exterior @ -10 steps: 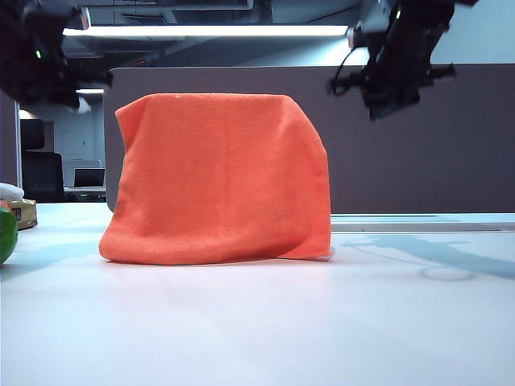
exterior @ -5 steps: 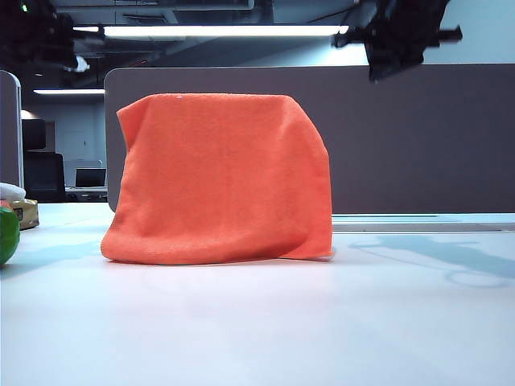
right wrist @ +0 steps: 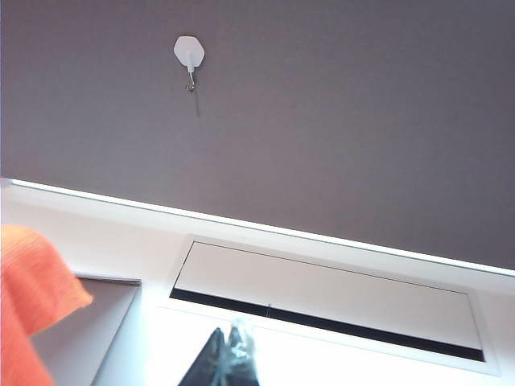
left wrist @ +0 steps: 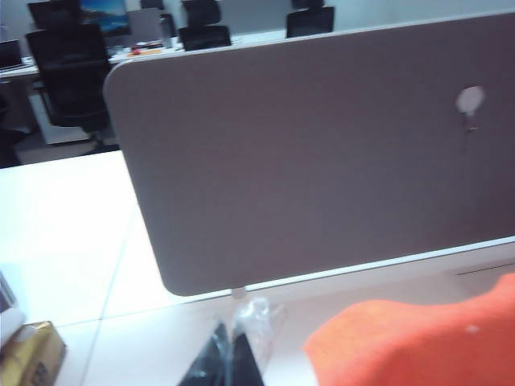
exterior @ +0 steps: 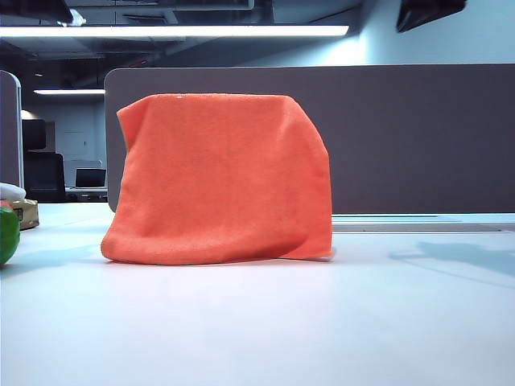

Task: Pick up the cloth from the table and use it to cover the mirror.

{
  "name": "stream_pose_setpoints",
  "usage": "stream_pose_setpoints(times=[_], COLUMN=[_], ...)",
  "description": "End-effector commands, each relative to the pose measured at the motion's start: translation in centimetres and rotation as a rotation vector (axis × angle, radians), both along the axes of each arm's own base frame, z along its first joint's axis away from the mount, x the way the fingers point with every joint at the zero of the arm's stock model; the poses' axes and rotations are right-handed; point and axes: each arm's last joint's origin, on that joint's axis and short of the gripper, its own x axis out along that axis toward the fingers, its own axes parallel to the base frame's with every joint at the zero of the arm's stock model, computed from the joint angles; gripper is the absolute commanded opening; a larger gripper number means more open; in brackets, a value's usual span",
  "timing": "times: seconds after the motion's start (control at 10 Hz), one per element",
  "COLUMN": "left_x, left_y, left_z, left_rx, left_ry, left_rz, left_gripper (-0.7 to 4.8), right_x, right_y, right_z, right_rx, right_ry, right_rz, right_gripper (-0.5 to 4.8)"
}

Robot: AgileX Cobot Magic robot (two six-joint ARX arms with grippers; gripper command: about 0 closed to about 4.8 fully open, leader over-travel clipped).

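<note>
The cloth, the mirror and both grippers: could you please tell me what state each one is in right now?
cloth: draped upright over the mirror, lower edge on the table, held by neither gripper.
mirror: almost fully covered; only a grey part shows beside the cloth in the right wrist view.
left gripper: fingers shut, empty, raised beside the cloth.
right gripper: fingers shut, empty, raised above the table.

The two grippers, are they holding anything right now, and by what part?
Nothing is held. The left gripper and right gripper are both shut and empty, raised clear of the cloth, which hangs draped over the mirror.
</note>
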Motion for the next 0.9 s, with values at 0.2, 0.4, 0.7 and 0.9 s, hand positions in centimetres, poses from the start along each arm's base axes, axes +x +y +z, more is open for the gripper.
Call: stream_pose_setpoints(times=[0.2, 0.4, 0.7, 0.9], left_x=[-6.4, -7.6, -11.3, -17.2], left_y=[0.7, 0.9, 1.4, 2.2], left_z=[-3.7, -4.3, -5.4, -6.3], left_rx=[-0.059, -0.060, -0.102, -0.103], left_ry=[0.016, 0.006, -0.028, -0.048], left_rz=[-0.046, -0.046, -0.057, -0.060], left_gripper=[-0.06, -0.06, -0.06, -0.06], right_x=[-7.8, -8.9, -12.3, -17.7], right_y=[-2.3, -2.7, -3.9, -5.8], right_z=[-2.6, -3.2, -4.7, -8.0], right_rx=[0.046, 0.050, 0.065, 0.094], right_ry=[-0.101, -0.110, -0.164, -0.272], right_rz=[0.107, 0.113, 0.112, 0.085], right_gripper=[-0.05, -0.05, -0.05, -0.05])
